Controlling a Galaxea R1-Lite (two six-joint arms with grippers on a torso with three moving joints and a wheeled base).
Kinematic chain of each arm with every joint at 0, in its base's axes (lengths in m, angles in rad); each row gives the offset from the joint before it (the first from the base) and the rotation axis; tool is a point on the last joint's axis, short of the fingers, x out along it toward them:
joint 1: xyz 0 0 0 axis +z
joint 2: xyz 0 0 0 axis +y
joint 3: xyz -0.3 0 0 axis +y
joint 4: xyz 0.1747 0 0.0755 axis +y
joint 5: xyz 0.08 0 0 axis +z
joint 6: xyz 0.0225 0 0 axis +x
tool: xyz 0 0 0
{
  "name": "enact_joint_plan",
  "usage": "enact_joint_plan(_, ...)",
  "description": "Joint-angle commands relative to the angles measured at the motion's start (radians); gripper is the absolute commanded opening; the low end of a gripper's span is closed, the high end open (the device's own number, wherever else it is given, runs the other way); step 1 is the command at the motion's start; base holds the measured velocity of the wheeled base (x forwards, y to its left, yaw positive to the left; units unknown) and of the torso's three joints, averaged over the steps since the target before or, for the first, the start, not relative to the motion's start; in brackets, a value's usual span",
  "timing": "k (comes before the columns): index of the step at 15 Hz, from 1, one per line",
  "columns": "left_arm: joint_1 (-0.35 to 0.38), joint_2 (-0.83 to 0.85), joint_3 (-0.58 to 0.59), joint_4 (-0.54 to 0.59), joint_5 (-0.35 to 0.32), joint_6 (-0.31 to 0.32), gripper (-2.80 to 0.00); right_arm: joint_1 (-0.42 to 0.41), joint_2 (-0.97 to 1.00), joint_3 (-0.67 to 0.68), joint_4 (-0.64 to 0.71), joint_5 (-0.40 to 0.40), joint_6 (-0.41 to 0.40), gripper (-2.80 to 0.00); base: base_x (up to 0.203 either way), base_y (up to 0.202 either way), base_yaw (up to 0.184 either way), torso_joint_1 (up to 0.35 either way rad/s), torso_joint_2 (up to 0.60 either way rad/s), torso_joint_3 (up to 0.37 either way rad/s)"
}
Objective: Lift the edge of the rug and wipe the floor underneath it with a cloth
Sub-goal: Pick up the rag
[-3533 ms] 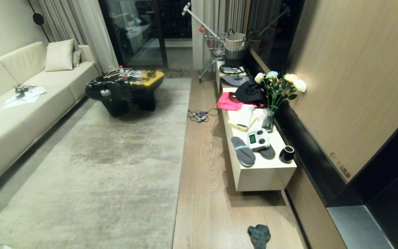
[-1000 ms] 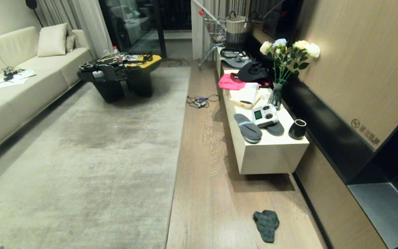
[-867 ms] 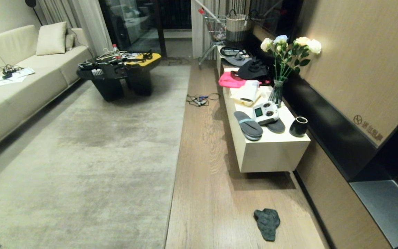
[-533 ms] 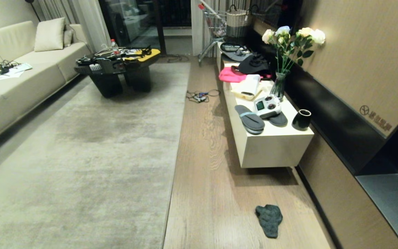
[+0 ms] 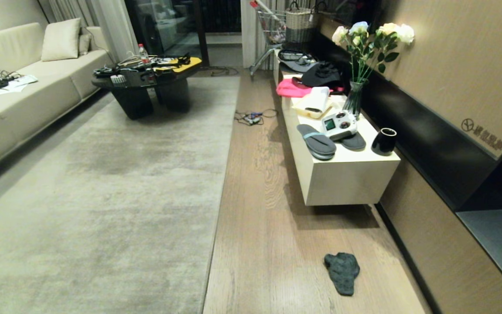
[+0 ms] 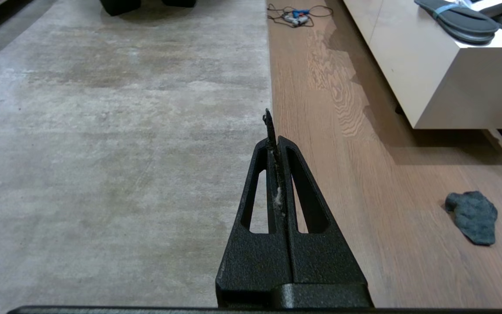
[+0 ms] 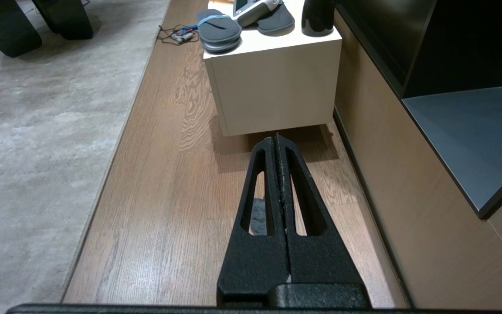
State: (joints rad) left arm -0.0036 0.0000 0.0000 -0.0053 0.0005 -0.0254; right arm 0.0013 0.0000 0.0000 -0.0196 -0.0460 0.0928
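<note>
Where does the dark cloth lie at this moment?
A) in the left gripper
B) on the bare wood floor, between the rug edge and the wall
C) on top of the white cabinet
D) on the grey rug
B: the cloth lies flat on the wood floor, apart from the rug edge and nearer than the white cabinet; neither gripper holds it.

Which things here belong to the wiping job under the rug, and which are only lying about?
For the job:
- rug edge
- floor
- cloth

Lying about:
- slippers
- cup
- vase of flowers
- cables
- coffee table
</note>
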Motion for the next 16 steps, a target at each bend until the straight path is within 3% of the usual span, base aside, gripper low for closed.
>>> enact_joint_plan(1, 0.001, 0.002, 0.0, 0.001, 0.001, -0.001, -2.8, 0.0, 0.002, 0.0, 0.0, 0.0, 0.001, -2.8, 0.0, 0.0, 0.0, 0.0, 0.0, 0.0)
enact_joint_plan(16, 0.001, 0.002, 0.0, -0.001, 0.001, -0.001, -2.8, 0.0, 0.0, 0.0, 0.0, 0.0, 0.001, -2.8, 0.0, 0.0, 0.0, 0.006, 0.02, 0.023)
